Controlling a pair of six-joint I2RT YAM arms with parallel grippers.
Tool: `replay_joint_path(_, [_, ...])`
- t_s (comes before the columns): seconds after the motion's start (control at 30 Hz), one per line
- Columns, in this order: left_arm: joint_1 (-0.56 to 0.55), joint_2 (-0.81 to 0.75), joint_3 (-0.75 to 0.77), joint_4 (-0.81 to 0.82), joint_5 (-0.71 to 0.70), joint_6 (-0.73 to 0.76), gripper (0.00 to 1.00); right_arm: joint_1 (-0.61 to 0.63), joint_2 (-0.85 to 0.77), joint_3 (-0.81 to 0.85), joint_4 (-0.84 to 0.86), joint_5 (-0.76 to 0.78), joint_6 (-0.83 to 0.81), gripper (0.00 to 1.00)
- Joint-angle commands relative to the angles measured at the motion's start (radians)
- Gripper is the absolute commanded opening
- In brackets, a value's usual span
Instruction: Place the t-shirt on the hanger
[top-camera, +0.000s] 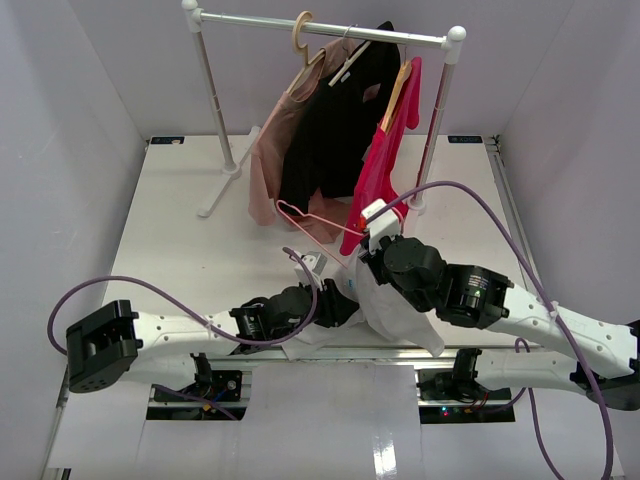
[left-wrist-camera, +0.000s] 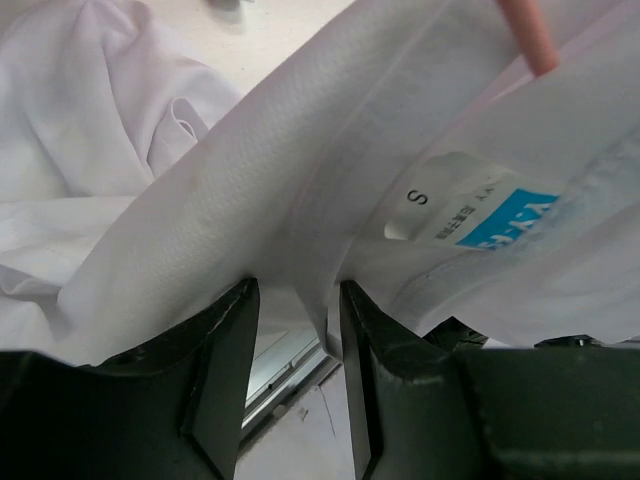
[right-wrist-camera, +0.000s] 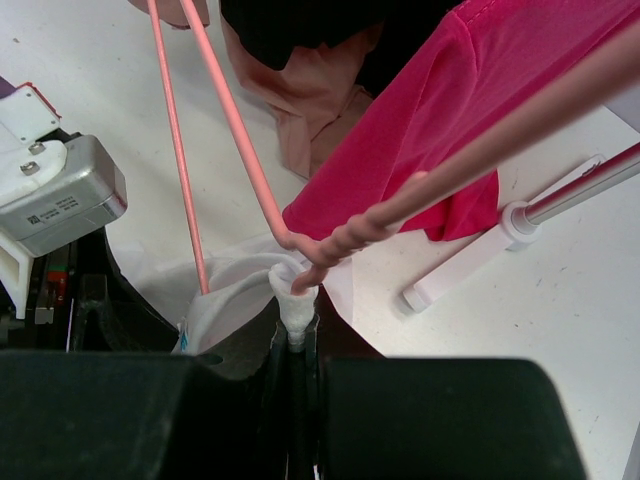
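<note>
t-shirt (top-camera: 398, 305): near-edge middle of counter, bunch pinched in pressed-together right gripper (right-wrist-camera: 298, 325) jaws beneath hanger (right-wrist-camera: 243, 150) neck; collar fold hangs between slightly spread left gripper (left-wrist-camera: 297, 335) jaws. White, thin, crumpled, S label.

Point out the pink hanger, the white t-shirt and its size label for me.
hanger (right-wrist-camera: 345, 238): right wrist view, on the twisted neck below the hook.
t-shirt (left-wrist-camera: 250, 160): left wrist view, on the textured band of fabric.
size label (left-wrist-camera: 418, 197): left wrist view, on the letter S.
</note>
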Motion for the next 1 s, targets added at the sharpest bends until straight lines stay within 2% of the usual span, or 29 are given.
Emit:
replay_joint_path(0.0, [-0.015, 0.012, 0.051, -0.004, -0.037, 0.002, 0.44, 0.001, -0.036, 0.003, 0.066, 0.031, 0.022, 0.08])
replay_joint_path(0.03, [-0.017, 0.017, 0.054, -0.005, -0.039, 0.009, 0.38, 0.001, -0.038, 0.0, 0.066, 0.03, 0.021, 0.08])
replay_joint_path(0.13, [-0.017, 0.006, 0.052, -0.053, -0.094, 0.027, 0.06, 0.002, -0.053, -0.014, 0.054, 0.013, 0.005, 0.08])
replay_joint_path(0.2, [-0.016, -0.025, 0.048, -0.11, -0.186, 0.022, 0.0, 0.001, -0.081, -0.041, 0.038, -0.007, -0.01, 0.08])
replay_joint_path(0.27, [0.012, -0.088, 0.028, -0.161, -0.199, 0.013, 0.0, 0.002, -0.134, -0.084, 0.024, -0.019, -0.021, 0.08])
replay_joint_path(0.47, [0.183, -0.283, 0.021, -0.26, -0.052, 0.031, 0.0, 0.001, -0.302, -0.155, -0.036, -0.044, -0.034, 0.08])
replay_joint_path(0.63, [0.277, -0.301, 0.1, -0.368, 0.02, 0.068, 0.0, 0.001, -0.386, -0.199, -0.054, -0.127, -0.05, 0.08])
replay_joint_path(0.97, [0.319, -0.283, 0.226, -0.49, 0.025, 0.114, 0.0, 0.001, -0.432, -0.243, -0.118, -0.247, -0.036, 0.08])
